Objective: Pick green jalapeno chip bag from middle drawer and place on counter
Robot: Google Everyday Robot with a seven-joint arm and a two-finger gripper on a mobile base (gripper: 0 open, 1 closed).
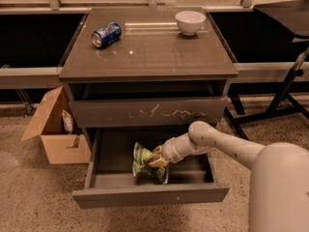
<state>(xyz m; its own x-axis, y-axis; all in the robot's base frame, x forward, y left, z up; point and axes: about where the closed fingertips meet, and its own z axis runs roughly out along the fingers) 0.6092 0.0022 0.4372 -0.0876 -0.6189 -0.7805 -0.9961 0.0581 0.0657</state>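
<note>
Speckled floor and a window wall frame a grey cabinet. Counter: glossy top with a blue soda can at left rear and a white bowl at right rear; the front half is bare, which suits a set-down. Middle drawer: pulled out below a shut, scratched drawer front. Green jalapeno chip bag: inside the drawer near its centre, bunched and tipped up. Gripper: reaches in from the right, jaws narrow and apparently pinching the bag's right edge. Exit: low drawer walls, open room above the front part, shut drawer's lower edge overhead to pass. Cardboard box: on the floor, well to the left.
</note>
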